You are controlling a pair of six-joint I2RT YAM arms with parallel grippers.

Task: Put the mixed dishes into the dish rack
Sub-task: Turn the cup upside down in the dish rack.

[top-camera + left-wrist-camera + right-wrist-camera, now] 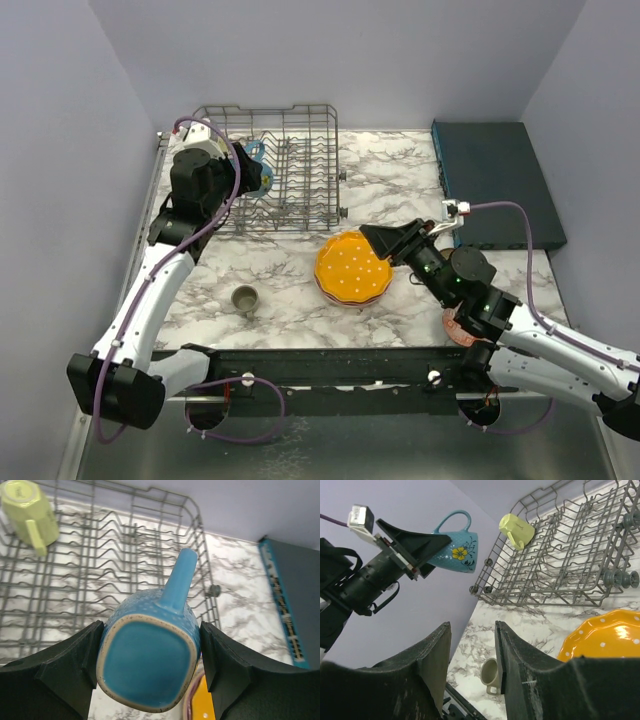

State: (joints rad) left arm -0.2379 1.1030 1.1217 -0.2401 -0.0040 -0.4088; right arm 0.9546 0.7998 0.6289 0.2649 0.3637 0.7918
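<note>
My left gripper (250, 172) is shut on a blue mug (147, 660), held by its sides with the base towards the camera, above the front left of the grey wire dish rack (285, 160). The mug's flower side shows in the right wrist view (455, 550). A yellow mug (30, 512) lies in the rack's far corner. An orange dotted plate (353, 267) sits mid-table, stacked on another plate. A grey-olive mug (244, 298) stands front left. My right gripper (385, 240) is open and empty over the orange plate's right edge.
A flat dark teal box (495, 180) lies at the back right. A pink plate edge (455, 325) shows under my right arm. The rack's rows of upright tines (570, 555) are bare apart from the yellow mug.
</note>
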